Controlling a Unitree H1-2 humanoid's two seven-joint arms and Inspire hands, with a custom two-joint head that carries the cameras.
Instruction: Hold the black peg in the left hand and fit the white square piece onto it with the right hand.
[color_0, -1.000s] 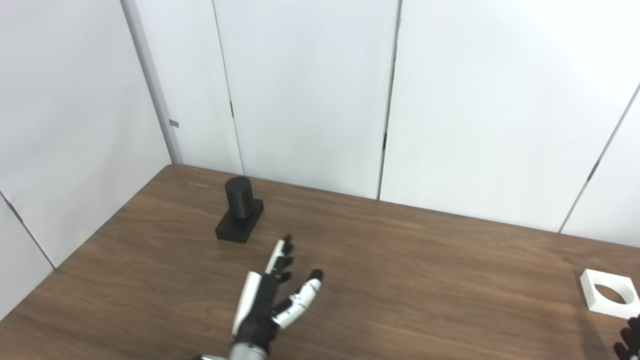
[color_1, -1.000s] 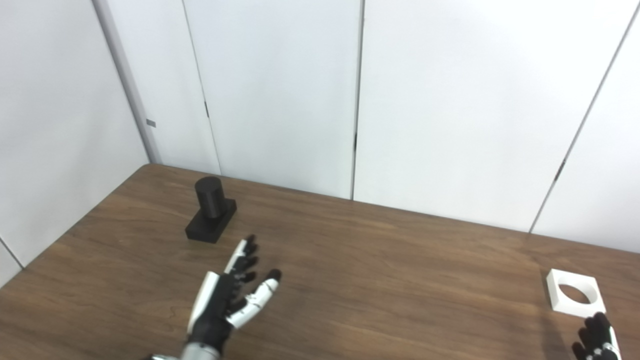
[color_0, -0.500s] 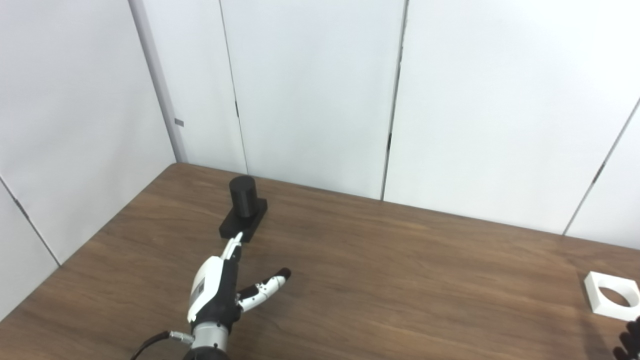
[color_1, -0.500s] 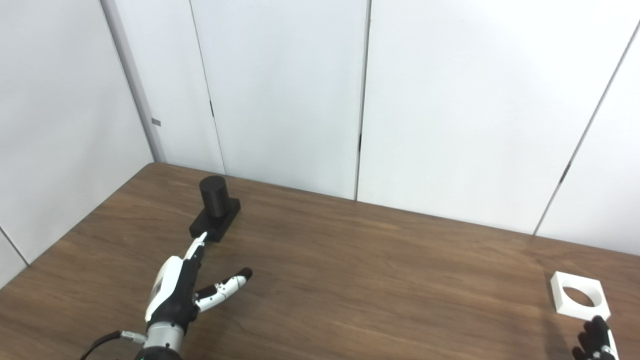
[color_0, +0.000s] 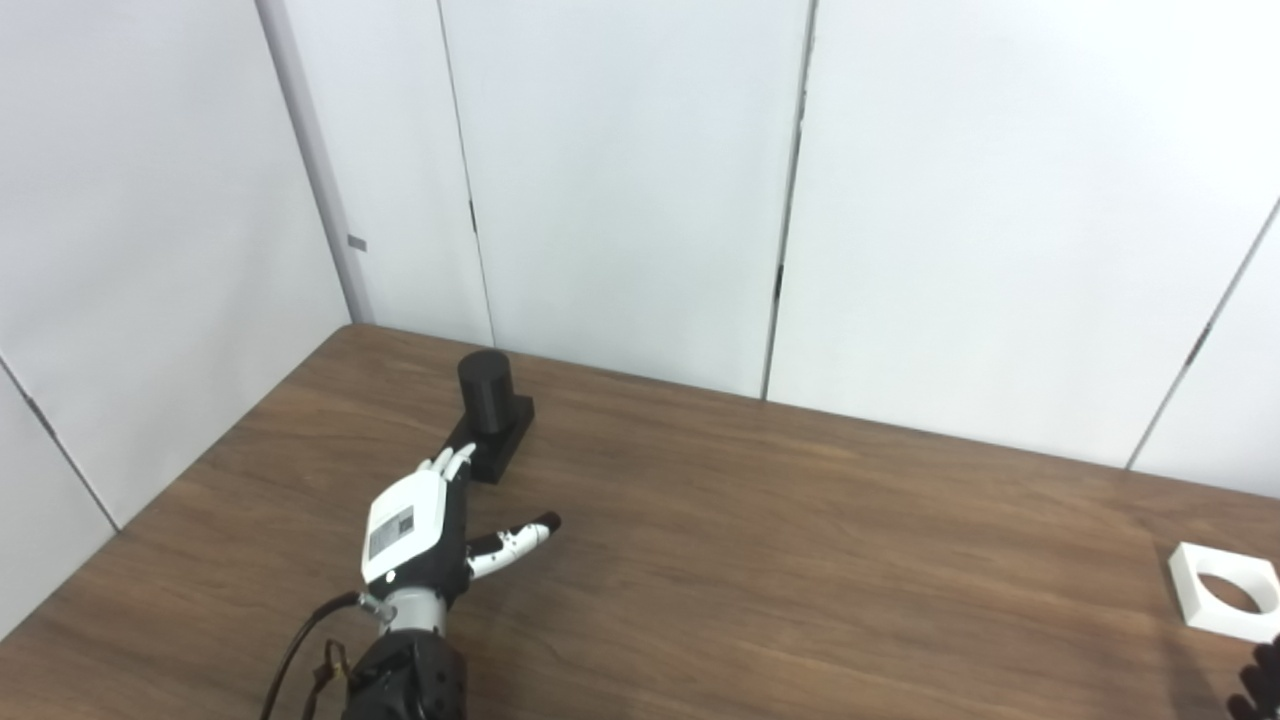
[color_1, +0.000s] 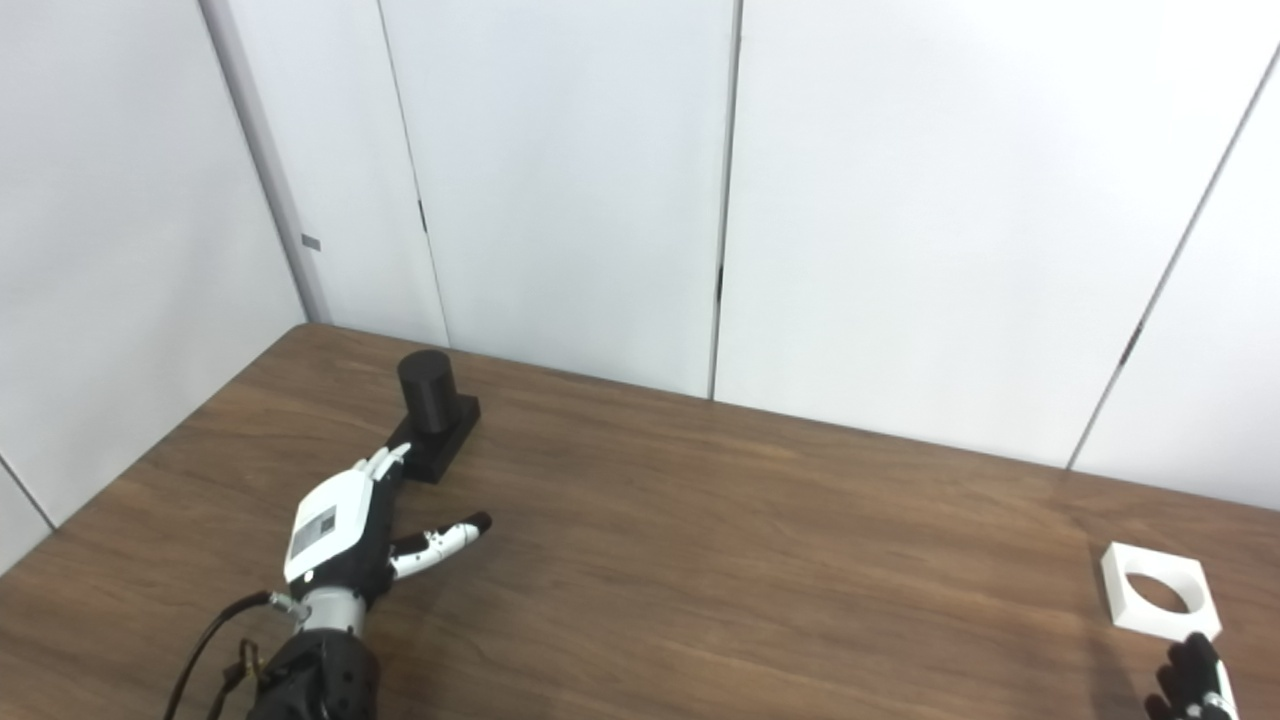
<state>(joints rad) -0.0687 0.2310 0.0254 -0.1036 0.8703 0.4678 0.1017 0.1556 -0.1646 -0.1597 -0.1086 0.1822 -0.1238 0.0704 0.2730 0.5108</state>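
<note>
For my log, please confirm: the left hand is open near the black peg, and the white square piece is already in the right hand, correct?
Not quite. In the right eye view the white square piece lies on the table, just beyond the right hand, not in it. The left hand is indeed open near the black peg.

You have a dark wood-grain desk (color_0: 800, 560) stretching away from the hand on all sides, its far edge running behind the hand and its left edge slanting off to the hand's left. Beyond that far edge you see white wall panels (color_0: 620, 180) standing upright, split by thin dark vertical seams, with a pale grey corner post (color_0: 310, 170) up and to the left of the hand. On the panel just right of that post you can make out a small grey tag (color_0: 357, 243); what it says is too small to tell.
</note>
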